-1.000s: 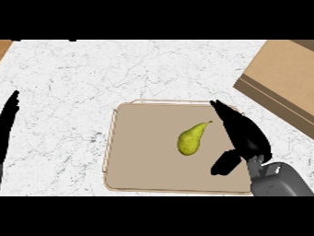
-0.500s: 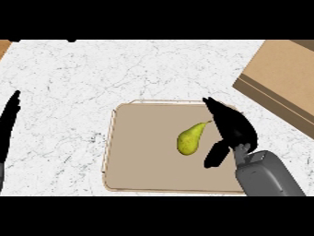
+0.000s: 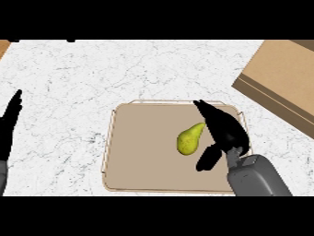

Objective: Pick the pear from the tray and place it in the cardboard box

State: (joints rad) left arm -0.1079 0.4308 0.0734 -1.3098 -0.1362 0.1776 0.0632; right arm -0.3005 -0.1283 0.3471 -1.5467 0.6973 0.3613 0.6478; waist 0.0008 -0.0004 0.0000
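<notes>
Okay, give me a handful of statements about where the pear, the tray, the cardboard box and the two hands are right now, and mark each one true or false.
1. The pear lies on the tray. True.
2. The pear is already inside the cardboard box. False: it is on the tray, and the box sits apart at the upper right.
3. The right hand is over the tray, just right of the pear, fingers straight. True.
4. The left hand is holding the pear. False: it rests open near the left edge, far from the tray.
5. The tray sits on a white marbled counter. True.
</notes>
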